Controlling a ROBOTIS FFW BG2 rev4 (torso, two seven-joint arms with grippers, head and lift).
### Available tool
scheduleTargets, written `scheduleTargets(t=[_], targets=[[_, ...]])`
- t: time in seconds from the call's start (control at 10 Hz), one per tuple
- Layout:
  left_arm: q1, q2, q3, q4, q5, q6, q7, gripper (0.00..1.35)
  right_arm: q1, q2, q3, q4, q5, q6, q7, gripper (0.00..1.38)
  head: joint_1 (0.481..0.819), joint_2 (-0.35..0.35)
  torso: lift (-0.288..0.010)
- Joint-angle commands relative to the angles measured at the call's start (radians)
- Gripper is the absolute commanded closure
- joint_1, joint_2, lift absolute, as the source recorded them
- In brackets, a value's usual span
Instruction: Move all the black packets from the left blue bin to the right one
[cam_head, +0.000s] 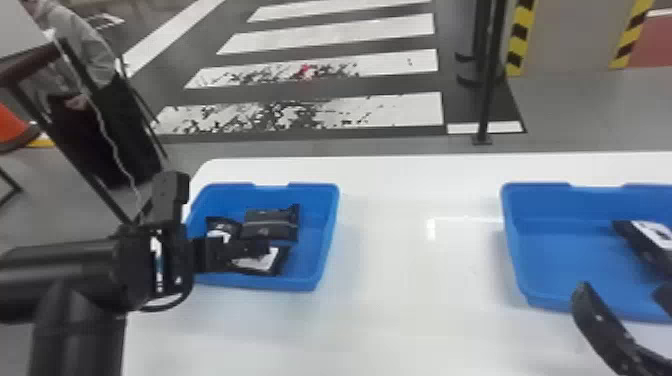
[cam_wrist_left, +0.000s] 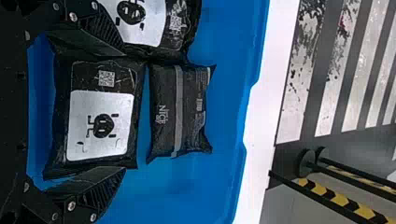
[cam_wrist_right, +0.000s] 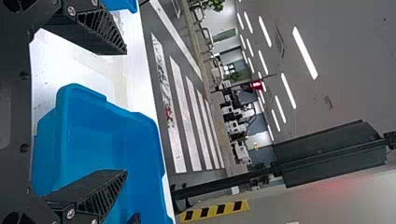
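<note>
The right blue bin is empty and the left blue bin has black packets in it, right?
No, the right blue bin isn't empty: the head view shows a black packet inside. The left blue bin does have black packets.

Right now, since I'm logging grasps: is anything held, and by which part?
Nothing appears held: the left gripper is open around a black packet in the left blue bin, and the right gripper is open too.
</note>
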Motion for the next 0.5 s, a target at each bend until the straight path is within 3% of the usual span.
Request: scheduleTargets(t=[0.0, 0.1, 0.4], targets=[[-0.034, 0.001, -0.017, 0.052, -0.021, 0.036, 0.001, 0.19, -0.001, 0.000, 0.002, 0.000, -0.005, 0.004, 0.001, 0.12, 0.695, 0.242, -0.185], [-0.058, 0.006, -0.033, 0.093, -0.025, 0.043, 0.001, 0.23, -0.001, -0.002, 0.002, 0.002, -0.007, 0.004, 0.001, 0.12, 0.695, 0.245, -0.185], [-0.100, 0.023, -0.071, 0.172, -0.035, 0.092, -0.002, 0.79, -0.001, 0.000, 0.004, 0.010, -0.019, 0.007, 0.002, 0.12, 0.695, 0.243, -0.185]])
